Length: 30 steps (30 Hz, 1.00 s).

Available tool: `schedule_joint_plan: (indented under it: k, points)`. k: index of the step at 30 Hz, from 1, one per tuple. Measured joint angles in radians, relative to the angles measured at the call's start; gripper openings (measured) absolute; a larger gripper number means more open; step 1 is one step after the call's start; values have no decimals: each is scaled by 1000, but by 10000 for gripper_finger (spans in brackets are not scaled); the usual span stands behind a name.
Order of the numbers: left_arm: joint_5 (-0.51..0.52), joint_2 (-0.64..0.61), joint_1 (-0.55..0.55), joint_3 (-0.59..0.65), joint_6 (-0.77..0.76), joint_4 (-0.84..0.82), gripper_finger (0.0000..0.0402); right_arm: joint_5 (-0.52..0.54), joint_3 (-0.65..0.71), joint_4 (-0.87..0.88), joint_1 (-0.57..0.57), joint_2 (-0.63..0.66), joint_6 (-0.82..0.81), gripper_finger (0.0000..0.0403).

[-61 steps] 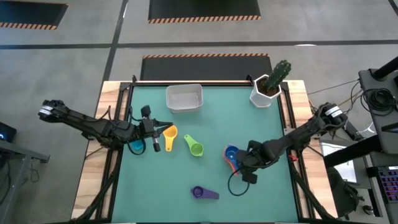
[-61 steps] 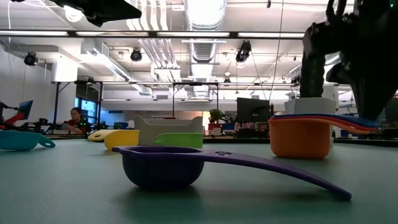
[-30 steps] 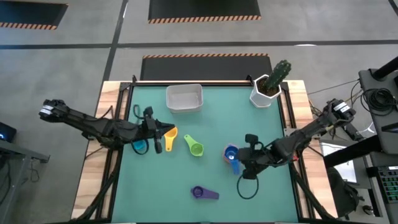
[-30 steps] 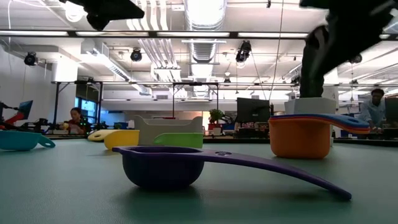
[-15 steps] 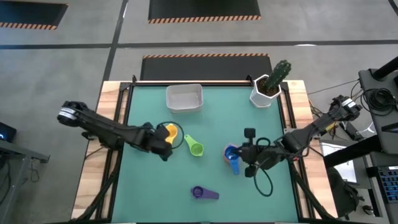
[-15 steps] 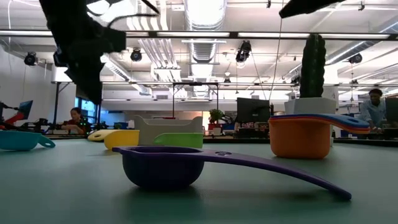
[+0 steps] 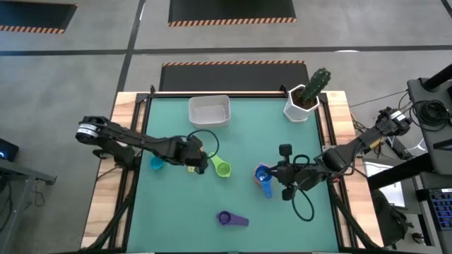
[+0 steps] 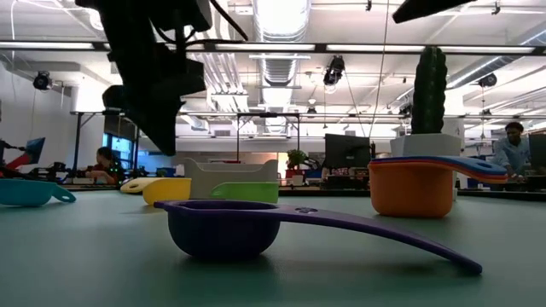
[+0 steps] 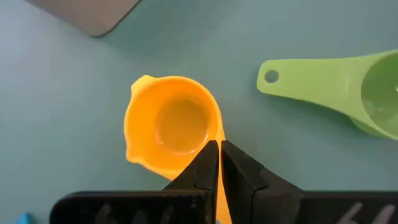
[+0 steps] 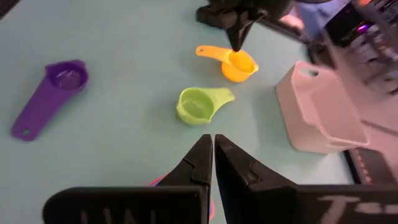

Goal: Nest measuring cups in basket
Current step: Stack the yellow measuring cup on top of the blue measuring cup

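Yellow cup (image 9: 173, 127) sits on the table (image 7: 240, 204) between teal cup and green cup (image 7: 222, 168). Your left gripper (image 9: 219, 163), high above the table two seconds ago, now hangs above the yellow cup, jaws closed, empty. Right gripper (image 10: 212, 151) has lifted off the blue-orange stack (image 7: 263, 176), jaws closed, empty. You have nothing in the basket yet.
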State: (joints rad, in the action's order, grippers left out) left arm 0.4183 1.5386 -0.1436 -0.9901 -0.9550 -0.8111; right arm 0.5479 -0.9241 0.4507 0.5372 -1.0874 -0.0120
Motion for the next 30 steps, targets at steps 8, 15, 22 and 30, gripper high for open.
schedule_joint_plan:
  k: [8,15,22,30]
  points:
    - [-10,60,25,0,-50,10,52,-6,23,31,2,30,-38,9]
    - [-10,126,28,1,-50,44,115,-6,31,31,2,35,-43,9]
    - [18,153,28,-6,-50,52,132,-6,33,31,2,35,-42,9]
    - [13,163,28,-6,-50,51,64,-6,34,31,2,35,-41,9]
